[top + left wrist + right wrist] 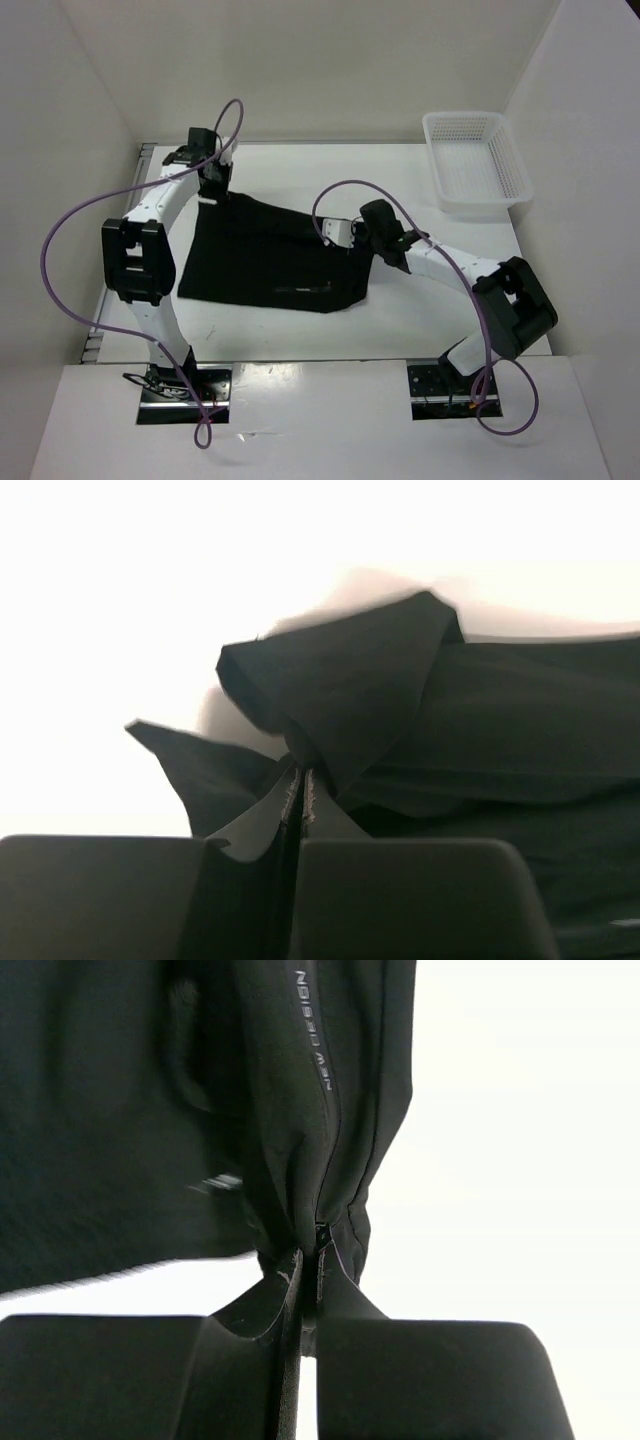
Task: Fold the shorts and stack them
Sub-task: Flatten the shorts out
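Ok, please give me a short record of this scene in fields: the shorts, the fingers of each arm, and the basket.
shorts: black, lying spread on the white table
left fingers: shut on the far left corner of the shorts, fabric bunched there
right fingers: shut on the right edge of the shorts, near the small pale print
basket: white mesh, at the far right corner of the table, apart from the shorts

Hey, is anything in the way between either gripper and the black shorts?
Nothing visible does. The left gripper is shut on the far left corner of the shorts, and the right gripper is shut on their right edge. The white basket stands apart from them, at the far right.
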